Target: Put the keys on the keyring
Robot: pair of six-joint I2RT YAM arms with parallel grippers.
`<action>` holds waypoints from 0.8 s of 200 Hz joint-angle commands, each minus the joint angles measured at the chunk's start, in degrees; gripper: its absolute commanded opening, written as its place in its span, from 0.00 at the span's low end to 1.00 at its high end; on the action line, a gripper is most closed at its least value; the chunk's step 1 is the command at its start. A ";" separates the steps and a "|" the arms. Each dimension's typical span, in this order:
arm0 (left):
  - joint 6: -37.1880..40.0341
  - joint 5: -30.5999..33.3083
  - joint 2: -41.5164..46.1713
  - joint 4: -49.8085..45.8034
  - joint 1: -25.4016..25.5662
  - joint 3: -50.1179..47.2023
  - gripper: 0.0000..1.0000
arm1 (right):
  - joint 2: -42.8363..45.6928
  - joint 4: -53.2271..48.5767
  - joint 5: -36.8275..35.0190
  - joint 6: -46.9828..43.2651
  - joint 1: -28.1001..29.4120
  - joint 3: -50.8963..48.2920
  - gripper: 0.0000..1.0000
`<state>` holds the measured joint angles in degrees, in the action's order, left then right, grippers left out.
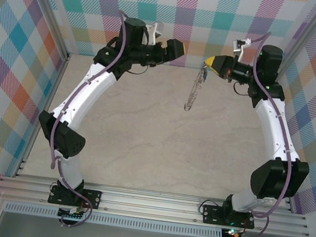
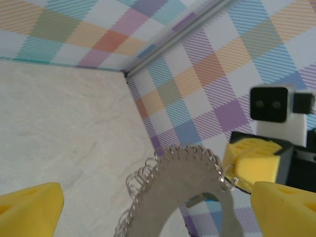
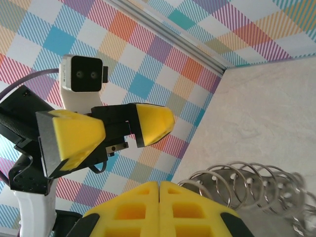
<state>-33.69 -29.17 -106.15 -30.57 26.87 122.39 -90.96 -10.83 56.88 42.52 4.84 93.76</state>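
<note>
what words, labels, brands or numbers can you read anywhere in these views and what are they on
None can be read.
checked walls: colour pattern only, no lettering.
keyring: bare metal coils, no marking visible.
left arm's wrist camera and right arm's wrist camera: no label visible on the housings.
circuit board under the left arm's base: too small to tell whether anything is printed.

text: none readable | labels: none | numbers: none | signs: none
</note>
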 commanded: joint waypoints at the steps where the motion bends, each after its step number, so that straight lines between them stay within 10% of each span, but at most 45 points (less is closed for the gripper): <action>1: 3.58 -8.91 -2.17 -1.48 -1.24 4.61 0.93 | -1.11 -0.17 3.13 -2.11 -0.10 3.86 0.00; 52: 4.43 -19.10 -6.67 -2.49 -2.53 10.02 0.82 | -5.86 -13.34 8.82 -11.80 -0.10 13.20 0.00; 160: 4.43 -18.79 -9.65 -2.57 -2.62 10.67 0.82 | -11.93 -17.74 12.38 -13.97 0.42 17.07 0.00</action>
<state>-30.13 -46.33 -114.39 -33.08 24.82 131.50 -102.15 -30.06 67.99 28.88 4.84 110.48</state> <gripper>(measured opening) 0.822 0.044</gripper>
